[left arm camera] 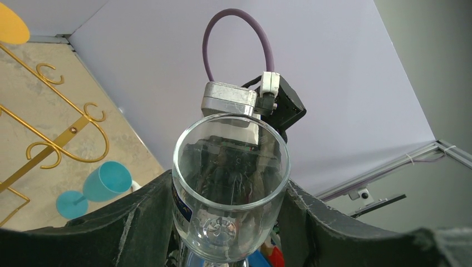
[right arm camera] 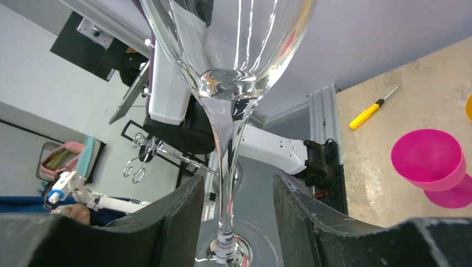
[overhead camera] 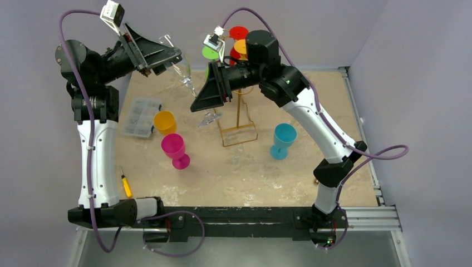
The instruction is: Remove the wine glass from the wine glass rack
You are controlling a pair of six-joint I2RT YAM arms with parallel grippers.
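The clear wine glass (overhead camera: 181,68) hangs tilted in the air left of the gold wire wine glass rack (overhead camera: 239,114), with its bowl up left and its foot down right. My left gripper (overhead camera: 170,55) is shut on the bowl. In the left wrist view the bowl (left arm camera: 231,167) fills the gap, and both black fingers (left arm camera: 139,217) press its sides. My right gripper (overhead camera: 203,100) is open around the stem. In the right wrist view the stem (right arm camera: 228,167) stands between the fingers (right arm camera: 172,222) with a gap on each side. Some of the rack's curled hooks (left arm camera: 61,136) show empty.
Red, orange and green discs (overhead camera: 239,39) sit at the rack's top behind the right wrist. On the table stand an orange cup (overhead camera: 165,121), a pink goblet (overhead camera: 174,149) and a teal goblet (overhead camera: 283,139). A clear parts box (overhead camera: 139,115) and a yellow screwdriver (overhead camera: 126,184) lie at the left.
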